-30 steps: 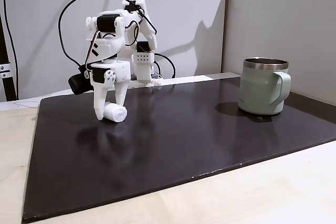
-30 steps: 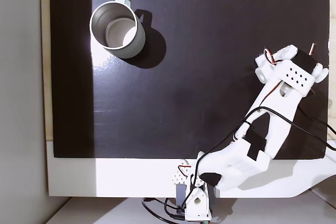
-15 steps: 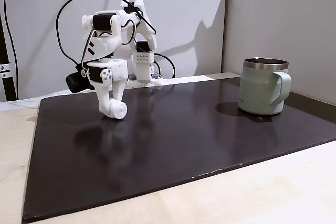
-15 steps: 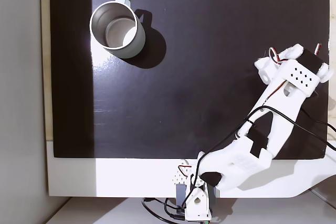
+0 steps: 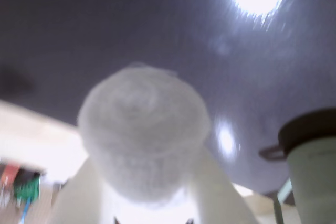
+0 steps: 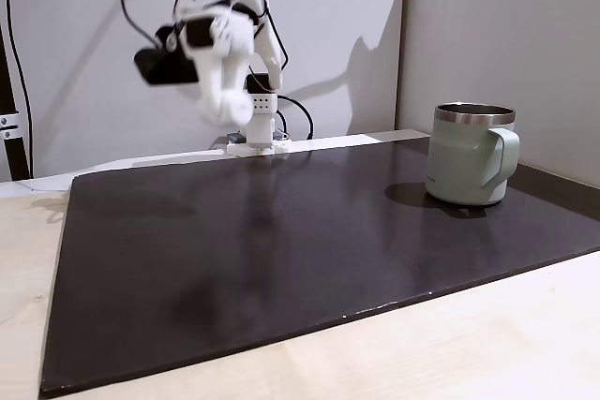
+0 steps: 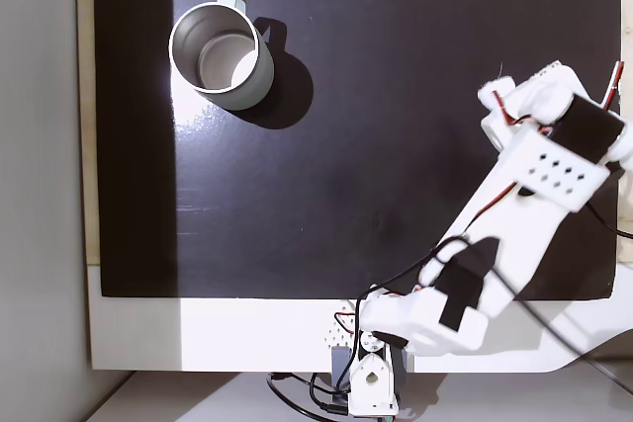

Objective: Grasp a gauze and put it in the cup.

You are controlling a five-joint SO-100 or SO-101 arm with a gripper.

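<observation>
In the wrist view the gauze (image 5: 143,129), a small white roll, sits end-on between two white fingers (image 5: 220,195) of my gripper (image 5: 144,148), which is shut on it. In a fixed view from the side, the gripper (image 6: 230,105) hangs blurred high above the dark mat's back left, with the gauze (image 6: 236,111) at its tip. The sage-green cup (image 6: 472,166) stands upright on the mat's right side, well apart from the gripper. In a fixed view from above, the cup (image 7: 220,56) is at the top left and is empty, while the gauze's end shows beside the arm's wrist (image 7: 549,140) at the right.
A dark mat (image 6: 281,250) covers most of the wooden table (image 6: 487,344). The arm's base (image 7: 366,382) and its cables sit at the mat's edge. A pale wall (image 6: 487,35) stands close behind the cup.
The gripper has risen from the mat with the gauze in it, from resting height to well above the surface, and swung slightly right in the side view. The cup has not moved.
</observation>
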